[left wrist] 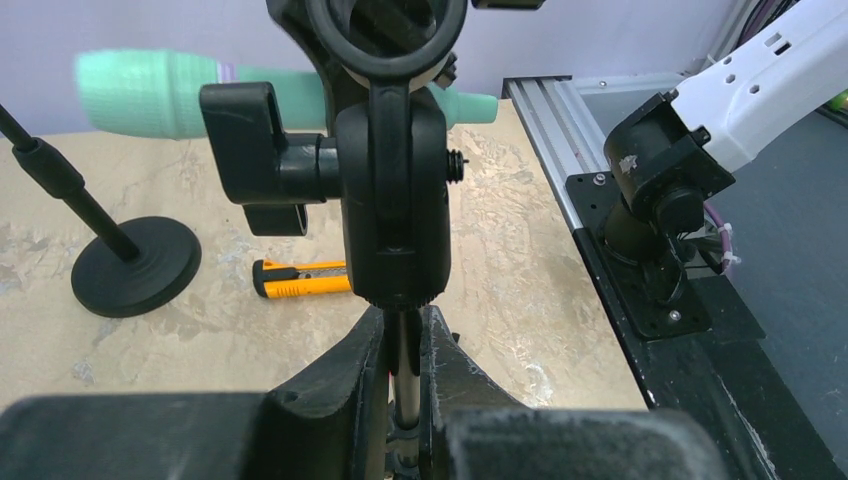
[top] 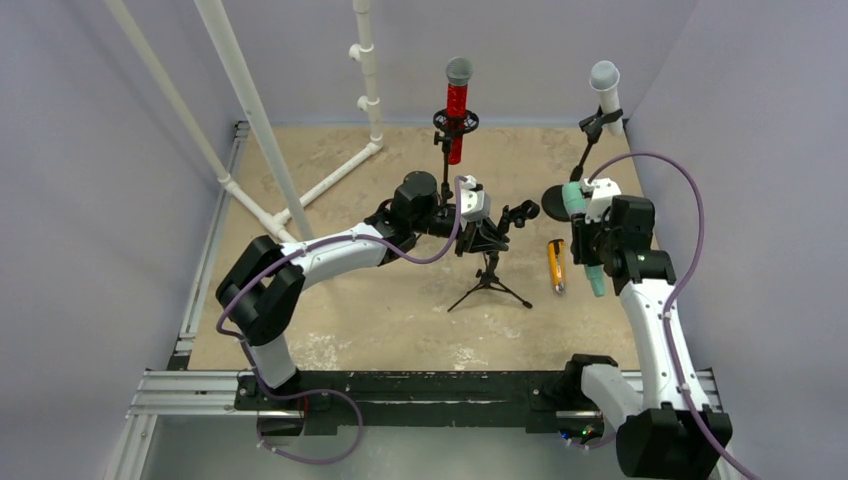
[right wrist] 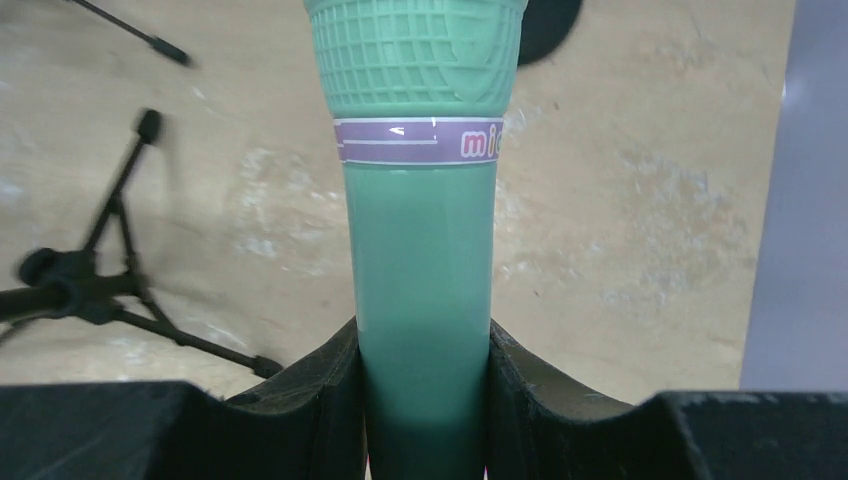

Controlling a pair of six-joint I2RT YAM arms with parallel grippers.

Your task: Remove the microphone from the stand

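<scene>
Item, nearest the lens: right gripper (right wrist: 423,400), clamped from both sides on the green microphone (right wrist: 420,230), which is carried head-forward, clear of its stand and above the table (top: 400,310). Left gripper (left wrist: 402,385): closed tight on the thin pole of the tripod stand (top: 489,283), judged to be held so that the stand is kept from tipping while the microphone is taken off. Clip (left wrist: 392,200): seen empty. From the stand in the top view, the microphone is found at 3 o'clock, with an orange utility knife (top: 556,265) lying between; a red microphone (top: 457,110) is mounted at 12 o'clock. Removal is judged done; only setting down remains.
</scene>
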